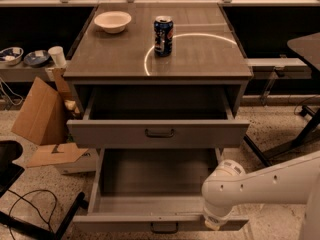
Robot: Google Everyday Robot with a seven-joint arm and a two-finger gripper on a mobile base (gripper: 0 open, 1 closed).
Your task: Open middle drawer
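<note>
The middle drawer [125,223] is a wide grey drawer with a low front and a small dark bar handle [164,228]. It stands pulled far out at the bottom of the view, and its inside is empty. My gripper [214,223] is at the end of the white arm [260,184], which comes in from the right. It sits right at the right part of this drawer's front edge. The wrist joint hides most of it. The taller top drawer [100,133] above is also pulled out, less far. The third drawer is out of view.
A white bowl [113,21] and a blue can [163,35] stand on the cabinet top [200,59]. Cardboard boxes [40,114] lie on the floor at the left, with a cable and a dark chair base [30,219]. A dark table leg [305,129] is at the right.
</note>
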